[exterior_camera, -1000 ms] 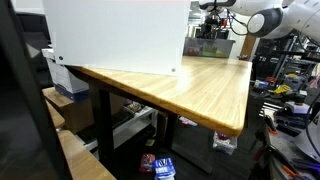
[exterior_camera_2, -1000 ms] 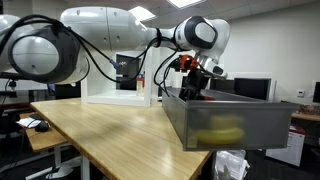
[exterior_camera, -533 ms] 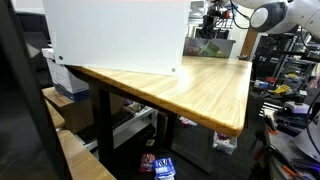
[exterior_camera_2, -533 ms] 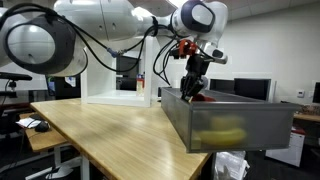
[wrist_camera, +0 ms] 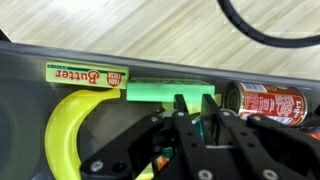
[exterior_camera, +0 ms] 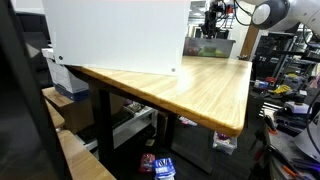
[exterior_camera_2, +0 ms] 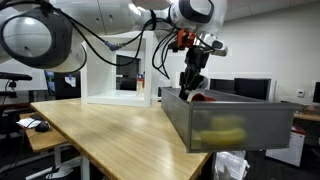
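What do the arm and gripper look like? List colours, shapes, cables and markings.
The arm is glossy white, built of bulky rounded shells with fat, ball-like joints. Thin black cables loop loosely along it. An orange-red part sits at the wrist. The gripper is black, with angular linkages and two slim dark fingers. No markings are legible.

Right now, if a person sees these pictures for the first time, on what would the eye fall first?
Probably the big white robot arm that fills the top of an exterior view and reaches down to a grey bin on the wooden table. In the wrist view the gripper sits at a green block inside the bin, between a box marked Butter and a red can.
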Tool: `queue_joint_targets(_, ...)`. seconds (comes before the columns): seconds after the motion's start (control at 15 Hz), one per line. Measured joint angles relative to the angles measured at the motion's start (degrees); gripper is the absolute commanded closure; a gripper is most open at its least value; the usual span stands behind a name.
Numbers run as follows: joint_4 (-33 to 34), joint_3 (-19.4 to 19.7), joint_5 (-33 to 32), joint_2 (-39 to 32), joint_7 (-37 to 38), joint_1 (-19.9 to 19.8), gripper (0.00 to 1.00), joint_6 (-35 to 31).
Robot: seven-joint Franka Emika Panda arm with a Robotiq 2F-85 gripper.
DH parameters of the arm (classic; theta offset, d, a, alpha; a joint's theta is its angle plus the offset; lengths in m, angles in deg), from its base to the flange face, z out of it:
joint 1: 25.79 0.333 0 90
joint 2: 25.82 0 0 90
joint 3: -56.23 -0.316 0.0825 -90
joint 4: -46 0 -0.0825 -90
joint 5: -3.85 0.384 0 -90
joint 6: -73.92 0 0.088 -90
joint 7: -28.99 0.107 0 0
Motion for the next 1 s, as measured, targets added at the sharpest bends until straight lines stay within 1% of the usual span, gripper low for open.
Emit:
queue_joint_targets(0.07, -0.1, 0.1, 0.0, 0.0, 0.0, -0.1, 0.42, 0.0)
queue_joint_targets(0.33, -0.3, 0.4, 0.0, 0.0, 0.0, -0.7, 0.21, 0.0)
queue_joint_targets(0.47, -0.3, 0.5, -0.1, -0.2, 0.0, -1.2, 0.04, -0.1)
queue_joint_targets(0.53, -0.3, 0.6, -0.1, -0.2, 0.0, -1.2, 0.01, -0.2)
queue_joint_targets(0.67, -0.3, 0.8, -0.1, -0.3, 0.0, -1.2, 0.00, -1.2)
queue_joint_targets(1.0, -0.2, 1.1, -0.2, -0.3, 0.0, -0.8, 0.00, -5.1)
